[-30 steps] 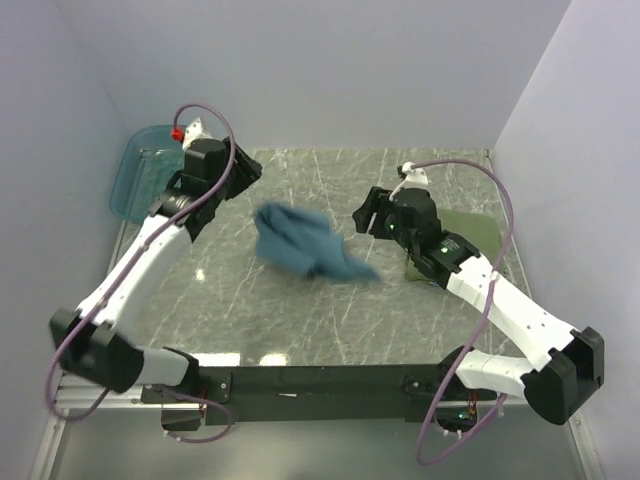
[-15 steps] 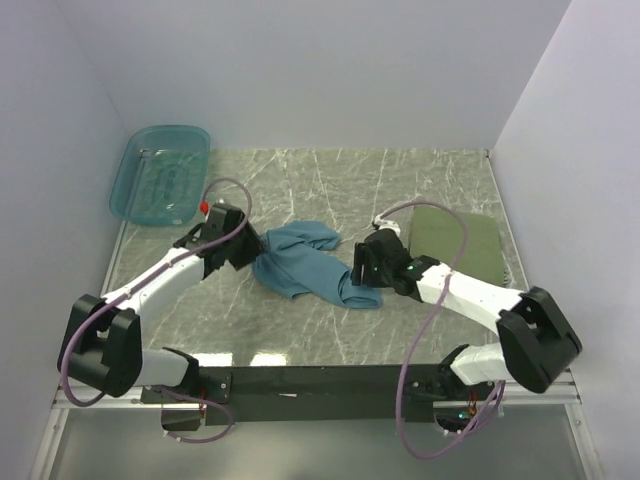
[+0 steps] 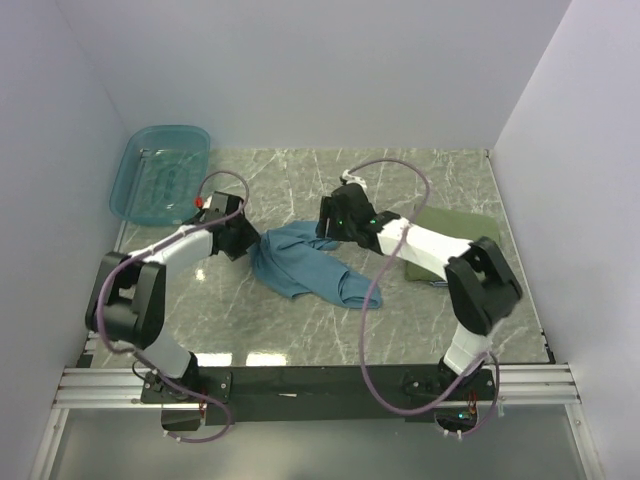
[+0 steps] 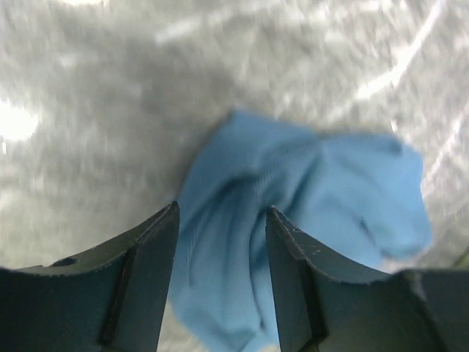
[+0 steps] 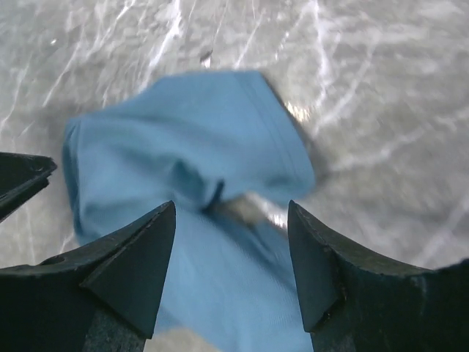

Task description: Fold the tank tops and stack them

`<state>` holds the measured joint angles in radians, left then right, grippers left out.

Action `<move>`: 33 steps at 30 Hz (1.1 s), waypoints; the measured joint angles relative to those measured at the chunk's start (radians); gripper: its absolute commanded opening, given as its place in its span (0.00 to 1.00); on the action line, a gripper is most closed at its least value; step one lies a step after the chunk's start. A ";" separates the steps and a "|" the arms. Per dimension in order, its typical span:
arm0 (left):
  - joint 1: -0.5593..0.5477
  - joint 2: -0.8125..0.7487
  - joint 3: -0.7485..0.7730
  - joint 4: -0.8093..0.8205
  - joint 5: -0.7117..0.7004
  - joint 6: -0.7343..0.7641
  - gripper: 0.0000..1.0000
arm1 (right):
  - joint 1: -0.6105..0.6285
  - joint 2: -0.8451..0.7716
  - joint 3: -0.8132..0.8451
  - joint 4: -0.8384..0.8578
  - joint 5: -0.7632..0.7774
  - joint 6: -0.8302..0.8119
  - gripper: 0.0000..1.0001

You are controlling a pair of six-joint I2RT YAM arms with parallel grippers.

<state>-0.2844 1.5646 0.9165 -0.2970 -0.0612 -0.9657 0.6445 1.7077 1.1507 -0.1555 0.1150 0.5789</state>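
1. Gaping with fingers spread, the left gripper (image 3: 247, 241) sat at the 9 o'clock edge of the crumpled teal tank top (image 3: 305, 268).
2. The right gripper (image 3: 324, 226), likewise unclenched, hung over its 1 o'clock corner.
3. The olive tank top (image 3: 462, 226) lay folded at the table's (image 3: 420, 175) 3 o'clock.

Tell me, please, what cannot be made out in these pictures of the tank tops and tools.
- Olive tank top: top view, the right arm lies across it; no lettering legible.
- Teal-blue tank top: crumpled; both wrist views blurred, so straps and hems are unclear.
- Left tool, right tool: fingers apart; contact with the cloth cannot be told.
- Basin: top view, contents too small.
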 measured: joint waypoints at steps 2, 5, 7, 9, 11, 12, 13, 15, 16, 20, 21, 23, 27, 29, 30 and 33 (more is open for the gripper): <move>0.018 0.055 0.039 0.001 -0.002 0.003 0.55 | -0.004 0.074 0.055 0.002 -0.004 0.002 0.68; 0.034 0.125 0.088 0.000 -0.007 0.008 0.55 | -0.007 0.154 0.078 -0.009 -0.005 0.007 0.68; 0.034 0.158 0.114 0.000 -0.007 0.011 0.53 | -0.009 0.189 0.078 -0.025 -0.009 0.009 0.68; 0.034 0.193 0.137 0.001 -0.006 0.015 0.50 | -0.014 0.225 0.081 -0.032 -0.018 0.011 0.65; 0.034 0.229 0.157 0.001 -0.002 0.019 0.40 | -0.024 0.248 0.110 -0.034 -0.033 0.015 0.58; 0.035 0.242 0.170 0.003 0.009 0.020 0.31 | -0.031 0.261 0.130 -0.032 -0.039 0.016 0.46; 0.035 0.250 0.181 0.007 0.013 0.018 0.26 | -0.038 0.272 0.145 -0.030 -0.044 0.017 0.37; 0.034 0.270 0.196 0.010 0.023 0.021 0.16 | -0.057 0.291 0.164 -0.027 -0.062 0.019 0.03; 0.034 0.282 0.206 0.006 0.030 0.019 0.02 | -0.069 0.294 0.166 -0.029 -0.073 0.016 0.00; 0.035 0.313 0.301 -0.049 0.037 0.030 0.01 | -0.120 0.294 0.220 -0.072 -0.111 0.028 0.00; 0.037 0.315 0.337 -0.069 0.036 0.034 0.01 | -0.134 0.294 0.251 -0.085 -0.121 0.027 0.00; 0.042 0.315 0.437 -0.115 0.032 0.042 0.00 | -0.166 0.294 0.350 -0.123 -0.141 0.023 0.00; 0.068 0.316 0.699 -0.142 0.033 0.072 0.01 | -0.224 0.294 0.607 -0.179 -0.185 -0.001 0.00; 0.084 0.316 0.823 -0.137 0.038 0.090 0.00 | -0.256 0.294 0.779 -0.218 -0.199 -0.024 0.00; 0.093 0.314 0.880 -0.128 0.039 0.098 0.00 | -0.269 0.294 0.856 -0.223 -0.204 -0.035 0.00; 0.114 0.275 0.974 -0.109 0.039 0.122 0.00 | -0.296 0.270 1.029 -0.233 -0.210 -0.077 0.00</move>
<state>-0.1699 1.8400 1.8904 -0.4065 -0.0227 -0.8436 0.3481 1.9781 2.1796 -0.3882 -0.0948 0.5022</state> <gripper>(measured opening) 0.022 0.023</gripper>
